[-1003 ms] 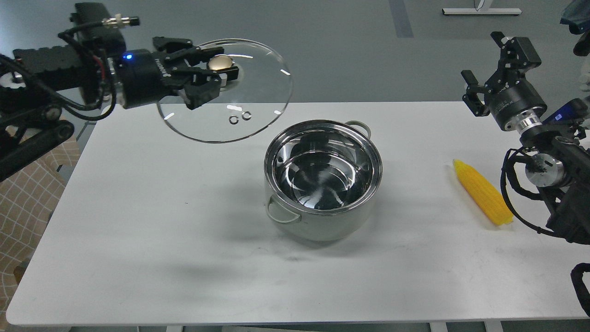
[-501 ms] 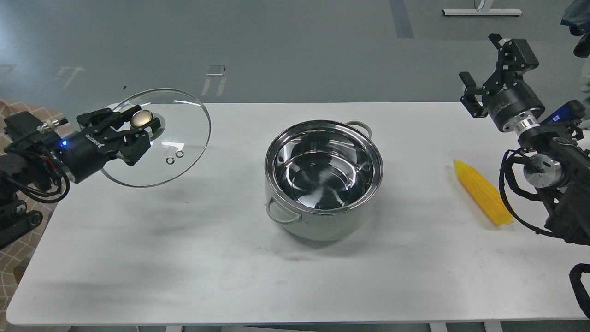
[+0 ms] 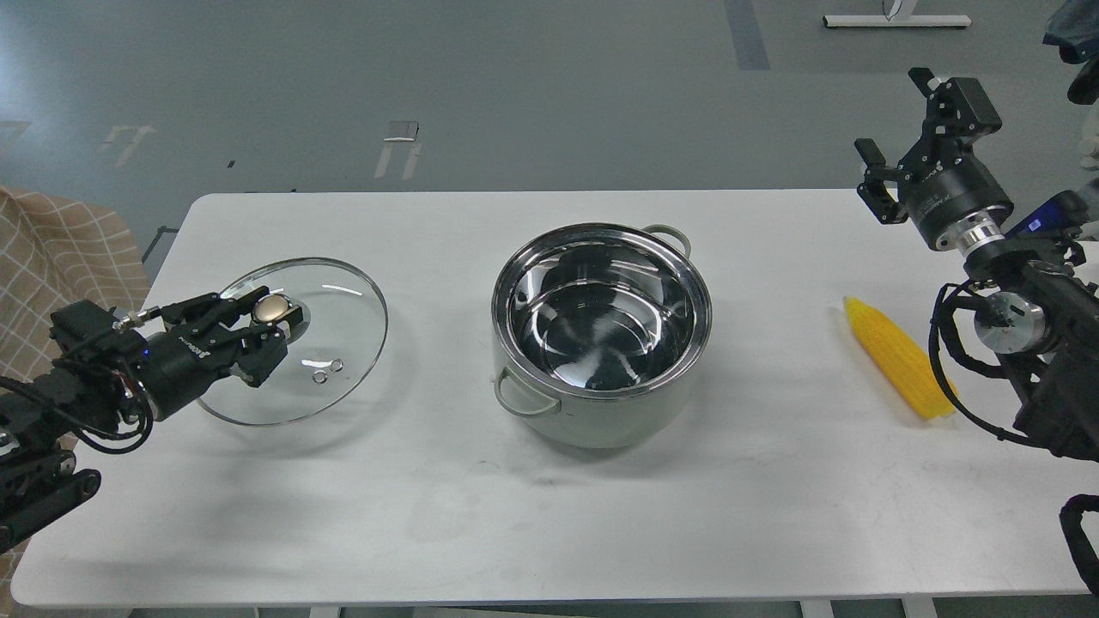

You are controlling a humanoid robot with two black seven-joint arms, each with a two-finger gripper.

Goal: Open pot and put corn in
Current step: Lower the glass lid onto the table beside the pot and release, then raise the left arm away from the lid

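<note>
The main risk sits with the glass lid (image 3: 296, 342): it is low over the left part of the table (image 3: 549, 515), tilted, and whether its rim touches the surface I cannot tell; let go while tilted, it would likely drop, clatter or slide on the smooth top, perhaps toward the near left edge; a knob (image 3: 273, 306) this small and rounded could also slip from the fingers if the wrist turns. A second risk lies ahead with the corn (image 3: 900, 369): it is round and tapered, lying on the table near the right edge, well apart from the pot (image 3: 601, 335), so a pinch off its middle would probably roll it away or off the side. The pot stands open at the table's centre, nothing inside it. The left gripper (image 3: 276, 319) reaches in low from the left edge, forearm nearly level, jaws clamped on the knob; the right gripper (image 3: 910, 142) is raised high beyond the corn, pointing up and away, its jaws spread wide and holding nothing.
</note>
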